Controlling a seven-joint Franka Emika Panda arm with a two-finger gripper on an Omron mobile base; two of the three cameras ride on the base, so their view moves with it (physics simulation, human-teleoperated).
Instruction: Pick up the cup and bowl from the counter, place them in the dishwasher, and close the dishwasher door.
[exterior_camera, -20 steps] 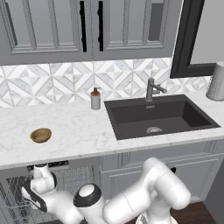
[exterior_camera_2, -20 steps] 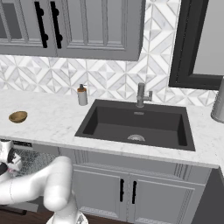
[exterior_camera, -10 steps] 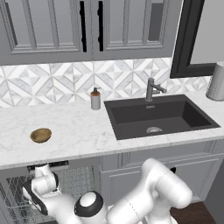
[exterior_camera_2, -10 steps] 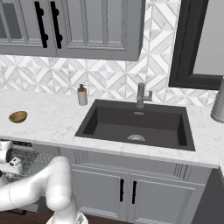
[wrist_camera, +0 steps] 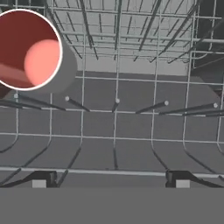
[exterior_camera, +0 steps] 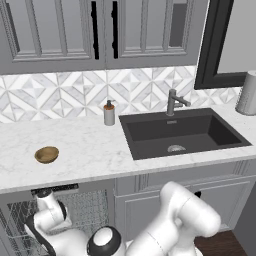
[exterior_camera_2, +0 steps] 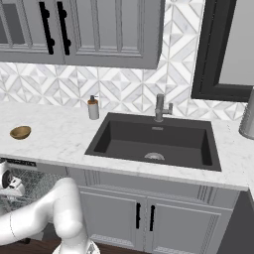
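Red inside, the cup (wrist_camera: 30, 50) sits in the dishwasher (exterior_camera: 80, 212) rack. My tool (wrist_camera: 111, 186) is released. The bowl (exterior_camera: 47, 154) waits on the counter (exterior_camera: 90, 150). Lifting carelessly, I might knock the cup.

One bowl (exterior_camera: 46, 154) sits on the single marble counter (exterior_camera: 90, 150), and one cup (wrist_camera: 30, 50) rests in the one wire rack (wrist_camera: 131, 109) of the one dishwasher (exterior_camera: 75, 210). There is one soap dispenser (exterior_camera: 109, 113), one faucet (exterior_camera: 174, 102) and one dark sink (exterior_camera: 182, 132). On the upper cabinets two dark bar handles (exterior_camera: 95, 30) show side by side, and one grey cylindrical container (exterior_camera: 247, 93) stands at the counter's far right.
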